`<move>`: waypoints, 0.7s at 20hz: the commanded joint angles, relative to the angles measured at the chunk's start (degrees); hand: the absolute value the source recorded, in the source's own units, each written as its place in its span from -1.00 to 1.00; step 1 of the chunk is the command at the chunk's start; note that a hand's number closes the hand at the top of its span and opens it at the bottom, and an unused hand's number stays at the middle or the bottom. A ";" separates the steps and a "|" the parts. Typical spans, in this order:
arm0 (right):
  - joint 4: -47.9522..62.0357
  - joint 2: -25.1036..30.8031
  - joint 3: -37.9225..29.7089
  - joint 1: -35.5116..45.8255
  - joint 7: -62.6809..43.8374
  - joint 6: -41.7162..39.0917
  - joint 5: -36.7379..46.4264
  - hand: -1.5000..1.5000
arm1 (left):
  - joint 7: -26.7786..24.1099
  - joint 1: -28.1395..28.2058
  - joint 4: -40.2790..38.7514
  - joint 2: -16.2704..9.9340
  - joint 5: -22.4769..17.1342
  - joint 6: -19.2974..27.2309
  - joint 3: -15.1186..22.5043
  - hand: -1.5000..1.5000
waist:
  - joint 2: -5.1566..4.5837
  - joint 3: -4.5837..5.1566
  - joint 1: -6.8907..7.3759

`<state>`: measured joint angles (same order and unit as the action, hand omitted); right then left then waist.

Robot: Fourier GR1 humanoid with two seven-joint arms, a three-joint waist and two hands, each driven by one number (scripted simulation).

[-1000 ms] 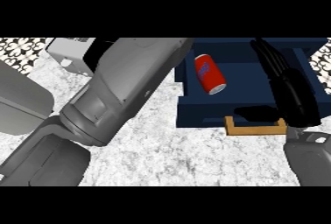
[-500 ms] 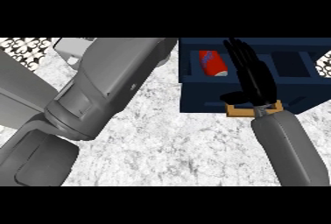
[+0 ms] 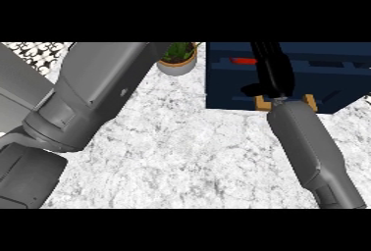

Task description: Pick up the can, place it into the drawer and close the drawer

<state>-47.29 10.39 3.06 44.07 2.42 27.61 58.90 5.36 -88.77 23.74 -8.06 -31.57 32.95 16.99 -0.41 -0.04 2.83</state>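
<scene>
The dark blue drawer [image 3: 225, 93] sits at the upper right, with a tan wooden handle [image 3: 312, 101] on its front. Only a thin red sliver of the can [image 3: 243, 60] shows inside it, near the top edge. My right hand [image 3: 272, 73] lies over the drawer's front with straight fingers pointing away from me and the thumb out to the left, hiding the middle of the handle. It is open and holds nothing. My left forearm [image 3: 94, 93] crosses the left side, and its hand is out of view past the top edge.
A small potted plant [image 3: 178, 60] in a grey pot stands just left of the drawer at the back. The white marbled counter [image 3: 181, 157] spreads across the middle and front. A patterned wall strip [image 3: 36, 51] shows at the upper left.
My right hand has moved forward over the drawer's front. The can shrank from a full can to a thin sliver as the drawer slid back. The potted plant has come into view.
</scene>
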 commanded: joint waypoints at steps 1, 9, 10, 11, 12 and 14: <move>9.78 1.05 -3.84 6.65 1.05 4.80 0.21 -1.00 | 1.18 3.60 3.69 -1.65 0.32 -1.83 0.42 -1.00 | -0.15 -0.01 1.51; 21.12 -0.48 -4.90 15.90 0.48 11.78 3.42 -1.00 | 5.57 5.85 10.47 -5.44 1.22 -1.28 0.80 -1.00 | -0.04 0.00 2.49; 22.43 0.64 -5.72 18.04 0.38 11.18 3.13 -1.00 | 3.14 9.18 11.22 -5.25 1.03 -2.97 0.85 -1.00 | -0.40 0.03 3.00; 23.71 -0.01 -5.77 18.47 0.78 11.94 3.21 -1.00 | 3.68 9.57 11.73 -5.10 1.76 -1.94 1.52 -1.00 | -0.47 0.00 3.01; 24.73 -0.15 -6.22 19.59 0.16 12.34 3.19 -1.00 | 5.94 7.65 11.84 -6.95 1.41 -3.27 1.00 -1.00 | -0.62 -0.02 2.95; 26.08 1.06 -6.60 21.61 0.21 12.01 3.38 -1.00 | 5.45 9.84 14.12 -6.68 1.56 -2.96 1.44 -1.00 | -0.71 0.00 3.98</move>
<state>-24.87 10.59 -2.26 60.99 3.15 37.06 61.72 9.70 -80.75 34.90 -13.53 -30.30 30.51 17.99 -0.84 -0.05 5.45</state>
